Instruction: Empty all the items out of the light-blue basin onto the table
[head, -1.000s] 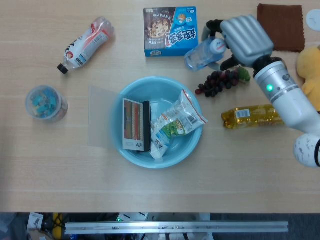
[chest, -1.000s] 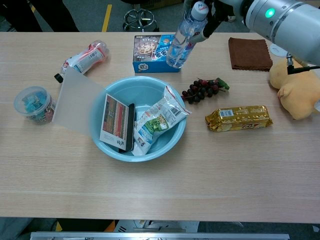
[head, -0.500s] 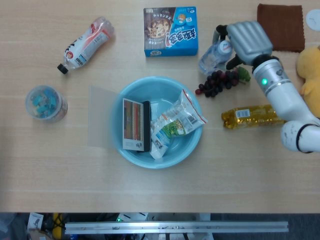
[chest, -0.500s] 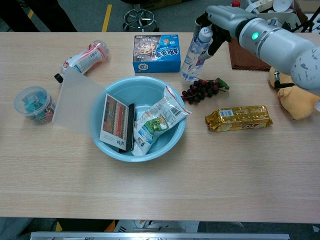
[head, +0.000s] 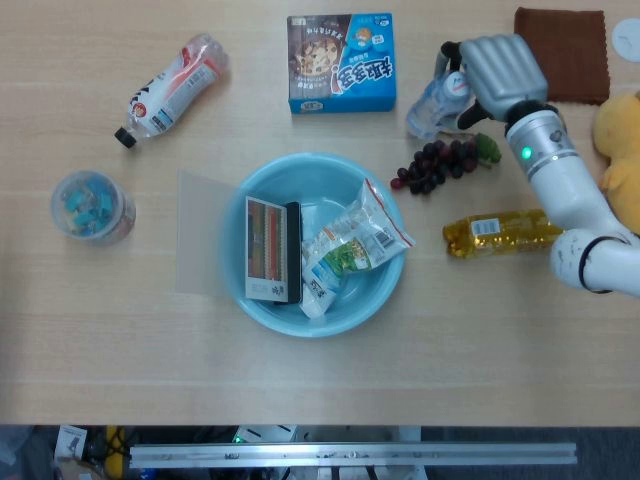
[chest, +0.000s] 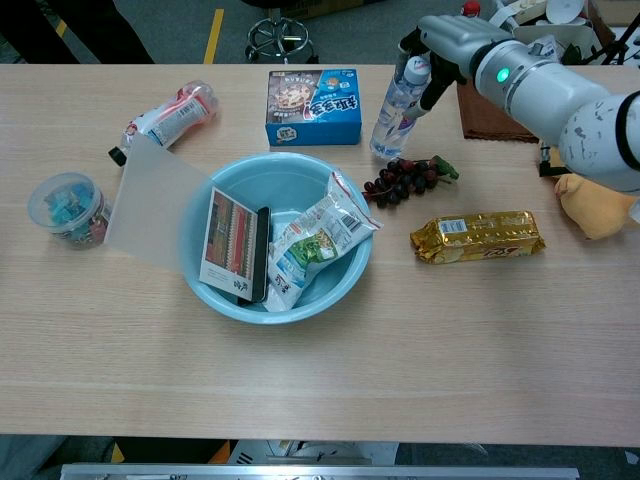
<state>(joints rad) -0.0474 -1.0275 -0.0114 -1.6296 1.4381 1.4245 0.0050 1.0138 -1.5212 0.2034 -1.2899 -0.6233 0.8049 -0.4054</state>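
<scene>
Your right hand (chest: 452, 40) grips a clear water bottle (chest: 397, 103) near its cap, holding it upright with its base on the worktop (chest: 400, 350), beyond the light-blue basin (head: 345, 308) and to its right, between the blue cookie box (head: 341, 62) and the brown cloth (head: 560, 55). The dark grapes (head: 436, 163) lie just beside the bottle, nearer the basin. In the basin a flat box (head: 272, 249) and a snack bag (head: 352, 243) lean together. Your left hand is out of sight.

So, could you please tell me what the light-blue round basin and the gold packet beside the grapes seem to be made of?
Light-blue round basin: probably moulded plastic, smooth with a soft sheen and a thin rim. Gold packet: apparently metallised foil film, shiny and crinkled.
</scene>
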